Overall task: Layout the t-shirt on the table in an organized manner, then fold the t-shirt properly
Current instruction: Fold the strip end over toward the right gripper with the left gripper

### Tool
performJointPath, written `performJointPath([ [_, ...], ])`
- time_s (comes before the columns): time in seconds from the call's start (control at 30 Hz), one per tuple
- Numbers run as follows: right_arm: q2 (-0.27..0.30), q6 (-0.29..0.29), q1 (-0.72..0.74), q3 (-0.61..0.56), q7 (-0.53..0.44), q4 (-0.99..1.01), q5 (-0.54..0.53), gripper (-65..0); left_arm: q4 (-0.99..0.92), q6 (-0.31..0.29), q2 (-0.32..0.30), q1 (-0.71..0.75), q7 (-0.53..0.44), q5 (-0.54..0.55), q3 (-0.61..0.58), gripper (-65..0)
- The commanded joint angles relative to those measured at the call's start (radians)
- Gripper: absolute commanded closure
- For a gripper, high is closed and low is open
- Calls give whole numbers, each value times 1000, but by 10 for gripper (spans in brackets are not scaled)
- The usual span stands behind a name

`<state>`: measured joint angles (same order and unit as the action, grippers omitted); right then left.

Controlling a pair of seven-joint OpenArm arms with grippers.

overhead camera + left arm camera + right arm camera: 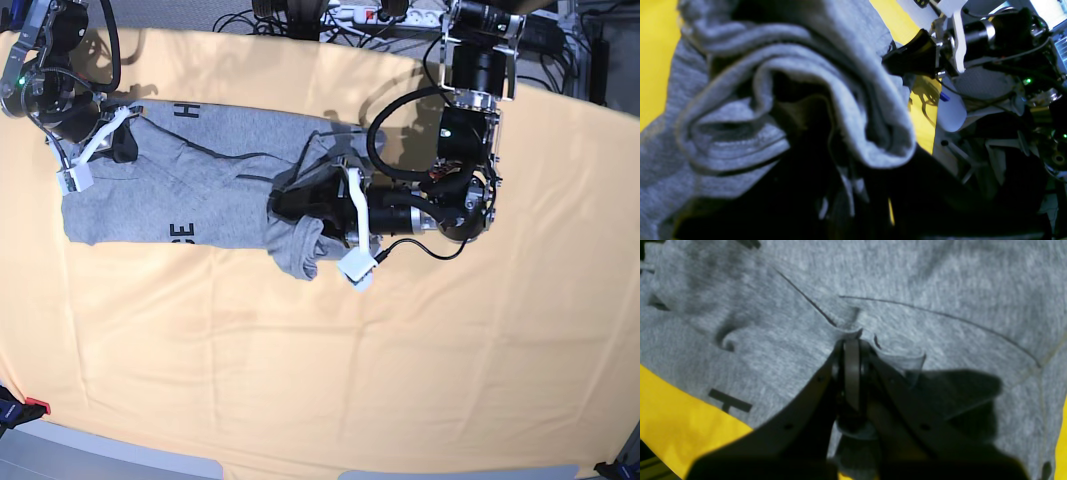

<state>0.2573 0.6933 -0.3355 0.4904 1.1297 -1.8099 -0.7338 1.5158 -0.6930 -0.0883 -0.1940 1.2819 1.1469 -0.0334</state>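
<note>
The grey t-shirt [200, 180] lies stretched sideways across the back left of the yellow-orange table [400, 380], with black letters [183, 232] showing. Its right end is bunched into a lump. My left gripper [285, 212] is shut on that lump; in the left wrist view thick folds of the t-shirt [826, 66] drape over my dark fingers [800, 200]. My right gripper [122, 148] is at the shirt's left end. In the right wrist view this gripper [851, 350] is shut on a small raised fold of the t-shirt [907, 280], with a black letter [729, 401] near the table [673, 426].
Cables and a power strip [380, 15] run along the table's far edge. The left arm's body [1000, 66] lies low over the bare table right of the lump. A small red and black clamp [25, 408] sits at the front left corner.
</note>
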Motion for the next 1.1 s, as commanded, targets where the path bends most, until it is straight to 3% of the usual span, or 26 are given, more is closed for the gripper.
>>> performJointPath([
  [0.0, 11, 5, 0, 0, 16, -8, 2, 0, 15, -5, 3, -21, -25, 35, 2, -21],
  [0.13, 11, 5, 0, 0, 16, -8, 2, 0, 15, -5, 2, -23, 6, 109, 2, -391],
  [0.17, 11, 5, 0, 0, 16, -8, 2, 0, 15, -5, 2, -23, 15, 132, 2, -446],
  [0.2, 11, 5, 0, 0, 16, -8, 2, 0, 15, -5, 2, -23, 19, 148, 2, -475],
  [0.37, 11, 5, 0, 0, 16, -8, 2, 0, 15, -5, 2, -23, 21, 151, 2, -479],
  [0.43, 11, 5, 0, 0, 16, -8, 2, 0, 15, -5, 2, -23, 24, 152, 2, -464],
  [0.47, 11, 5, 0, 0, 16, -8, 2, 0, 15, -5, 2, -26, 24, 151, 2, -420],
  [0.5, 11, 5, 0, 0, 16, -8, 2, 0, 15, -5, 2, -31, 26, 151, 2, -331],
  [0.57, 11, 5, 0, 0, 16, -8, 2, 0, 15, -5, 2, -43, 35, 143, 10, -68],
  [0.6, 11, 5, 0, 0, 16, -8, 2, 0, 15, -5, 2, -48, 44, 144, 23, 0],
  [0.8, 12, 5, 3, 0, 15, -9, 1, 0, 15, -5, -17, -62, 51, 145, 166, 0],
  [1.07, 12, 5, 19, 31, 16, -120, -85, 0, 15, -5, -155, -50, 54, 145, 286, 0],
])
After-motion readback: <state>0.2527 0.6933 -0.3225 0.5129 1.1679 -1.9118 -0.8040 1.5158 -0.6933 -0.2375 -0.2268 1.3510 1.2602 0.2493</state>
